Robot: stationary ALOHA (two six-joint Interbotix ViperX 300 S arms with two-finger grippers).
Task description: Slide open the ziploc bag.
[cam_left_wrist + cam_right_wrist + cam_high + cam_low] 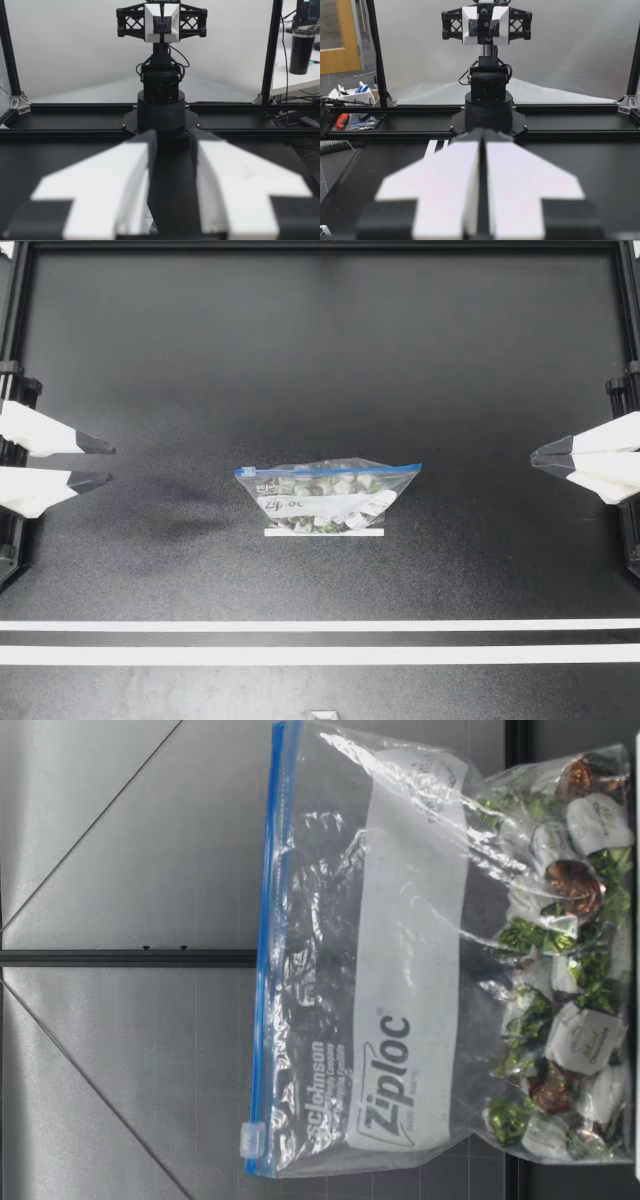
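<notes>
A clear zip bag of wrapped candies stands mid-table with its blue zip strip uppermost. The low view shows the bag upright, its small white slider at one end of the strip; from above, the slider is at the end toward my left arm. My left gripper hovers at the table's left edge, open and holding nothing, far from the bag. At the right edge my right gripper is shut and empty. Each wrist view shows its own gripper, left and right, pointing across at the opposite arm.
A short white tape strip lies just in front of the bag. Two long white lines run across the table nearer the front. Black frame rails border the table. A wide stretch of black tabletop separates each gripper from the bag.
</notes>
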